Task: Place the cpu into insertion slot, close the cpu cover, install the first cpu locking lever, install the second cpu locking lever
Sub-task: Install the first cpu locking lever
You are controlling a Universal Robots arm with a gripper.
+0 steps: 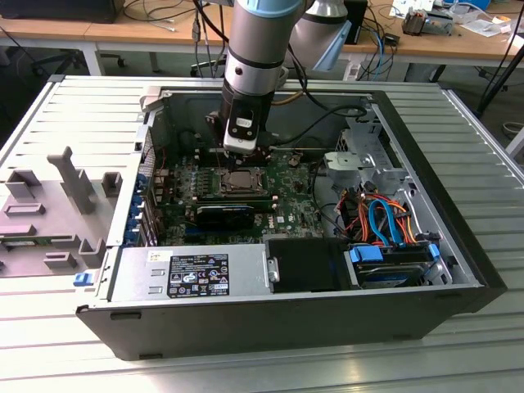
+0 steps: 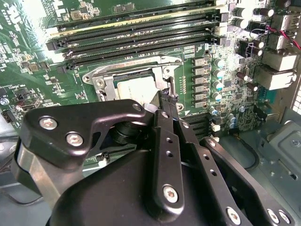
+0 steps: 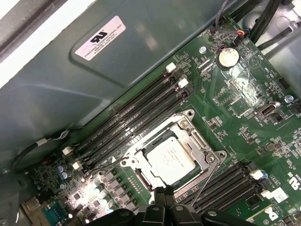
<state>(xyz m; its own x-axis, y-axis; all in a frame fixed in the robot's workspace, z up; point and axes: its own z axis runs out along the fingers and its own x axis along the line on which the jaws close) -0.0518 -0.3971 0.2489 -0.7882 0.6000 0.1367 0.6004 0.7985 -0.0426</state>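
Note:
The cpu (image 3: 168,157) lies flat in the insertion slot (image 3: 141,181) on the green motherboard (image 3: 235,108). The silvery cpu cover (image 3: 188,123) is down around it, and the chip's metal top shows through the window. One thin wire locking lever (image 3: 201,184) sticks up and out from one side of the socket, and another (image 3: 113,160) from the side by the memory slots. My gripper (image 2: 167,100) hovers just over the socket's edge, fingers shut and together, tips beside a lever end (image 2: 172,87). In the exterior view the gripper (image 1: 246,155) stands right above the cpu (image 1: 242,180).
The open computer case (image 1: 458,246) lies on a slatted metal table. Long black memory slots (image 3: 136,115) flank the socket. A black card (image 1: 225,214), a power supply (image 1: 188,274) and a drive with orange and blue cables (image 1: 385,225) fill the case. A grey fixture (image 1: 49,213) stands at the exterior view's left.

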